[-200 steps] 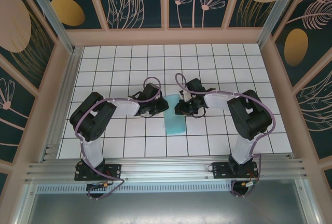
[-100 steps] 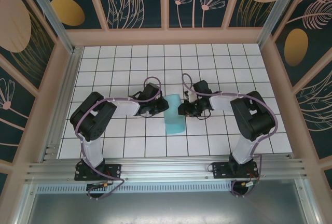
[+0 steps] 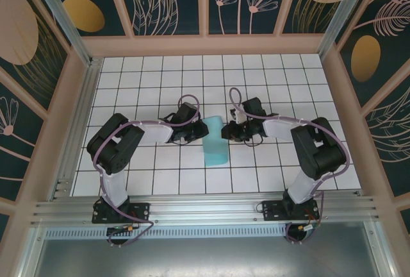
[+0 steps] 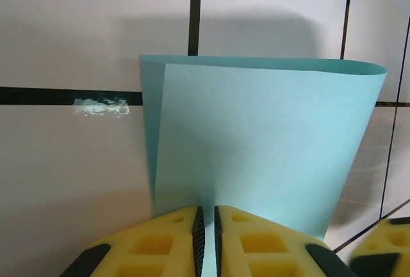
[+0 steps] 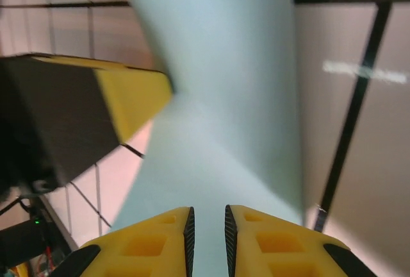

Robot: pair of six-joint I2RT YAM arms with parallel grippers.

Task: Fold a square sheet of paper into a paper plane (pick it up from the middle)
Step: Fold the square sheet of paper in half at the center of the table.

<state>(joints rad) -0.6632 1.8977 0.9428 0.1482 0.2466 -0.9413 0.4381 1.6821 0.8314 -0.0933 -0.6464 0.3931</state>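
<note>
A white gridded table (image 3: 147, 72) is enclosed by floral panels (image 3: 166, 1). Both arms are bent inward toward the centre. There the square sheet of paper (image 3: 214, 143), folded double, is pinched by the left gripper (image 3: 202, 133) but not by the right gripper (image 3: 225, 133). Its long axis is laid near to far.

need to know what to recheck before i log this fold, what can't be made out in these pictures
- Near edge of the paper: left wrist view, covered by the left tool, which is shut on it.
- Whether the right tool touches the paper: right wrist view, the paper is too close and blurred.
- How sharp the fold is: top view, too small, and both tools overlap the paper's sides.
</note>
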